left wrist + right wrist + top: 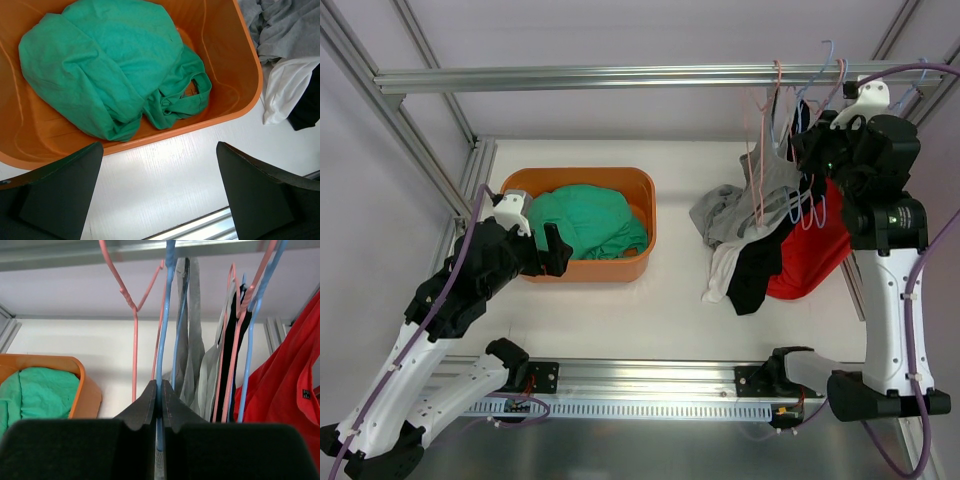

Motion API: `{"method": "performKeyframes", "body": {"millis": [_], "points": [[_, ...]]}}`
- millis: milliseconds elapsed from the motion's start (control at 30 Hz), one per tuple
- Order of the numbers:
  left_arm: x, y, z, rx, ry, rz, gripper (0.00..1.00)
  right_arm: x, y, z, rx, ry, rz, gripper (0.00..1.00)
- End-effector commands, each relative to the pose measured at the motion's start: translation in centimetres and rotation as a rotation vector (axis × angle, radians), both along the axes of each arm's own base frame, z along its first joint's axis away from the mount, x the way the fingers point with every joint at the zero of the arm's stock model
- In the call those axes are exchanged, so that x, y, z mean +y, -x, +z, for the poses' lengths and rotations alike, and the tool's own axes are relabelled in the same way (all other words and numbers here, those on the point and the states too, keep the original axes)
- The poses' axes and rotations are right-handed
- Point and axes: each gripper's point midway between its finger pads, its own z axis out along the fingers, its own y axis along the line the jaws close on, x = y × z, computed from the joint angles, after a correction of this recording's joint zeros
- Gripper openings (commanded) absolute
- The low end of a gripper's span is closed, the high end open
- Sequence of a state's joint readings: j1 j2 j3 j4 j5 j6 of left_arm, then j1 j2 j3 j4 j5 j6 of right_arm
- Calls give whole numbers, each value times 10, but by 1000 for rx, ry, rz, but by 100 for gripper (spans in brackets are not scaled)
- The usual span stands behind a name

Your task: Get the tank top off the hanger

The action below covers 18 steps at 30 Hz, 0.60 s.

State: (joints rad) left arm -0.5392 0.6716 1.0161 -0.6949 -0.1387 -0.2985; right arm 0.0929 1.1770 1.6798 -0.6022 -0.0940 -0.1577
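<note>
Clamps right hand (pixel 159 390) on a blue hanger (pixel 170 315) under the rail (pixel 620 75), apparently the one carrying the grey tank top (pixel 730 215), and holds left hand (pixel 159 150) spread wide at the bin (pixel 250 80) of green cloth (pixel 100 65).

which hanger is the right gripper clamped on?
The blue hanger at centre of the right wrist view: the right gripper is shut on its wire. The pink hangers and the other blue hanger are ungripped.
</note>
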Motion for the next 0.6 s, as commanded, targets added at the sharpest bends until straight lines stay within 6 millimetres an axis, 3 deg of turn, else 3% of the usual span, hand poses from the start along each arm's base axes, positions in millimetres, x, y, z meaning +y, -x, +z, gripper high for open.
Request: {"method": "performKeyframes", "body": {"millis": [0, 167, 300, 400, 467, 533, 567], "points": [[-2, 0, 4, -15, 19, -8, 99, -4, 5, 44, -174, 3, -7, 0], [-5, 0, 6, -12, 24, -17, 99, -3, 18, 40, -175, 6, 9, 0], [-14, 1, 15, -14, 58, -60, 99, -5, 43, 36, -159, 12, 8, 0], [-25, 4, 33, -35, 99, -114, 99, -5, 70, 23, -117, 15, 21, 0], [-33, 7, 41, -42, 126, -161, 99, -6, 97, 27, -160, 1, 24, 0], [-48, 11, 56, -58, 172, -240, 99, -10, 114, 14, -137, -12, 5, 1], [-54, 13, 63, -65, 194, -269, 99, -13, 131, 16, -155, -16, -3, 0]]}}
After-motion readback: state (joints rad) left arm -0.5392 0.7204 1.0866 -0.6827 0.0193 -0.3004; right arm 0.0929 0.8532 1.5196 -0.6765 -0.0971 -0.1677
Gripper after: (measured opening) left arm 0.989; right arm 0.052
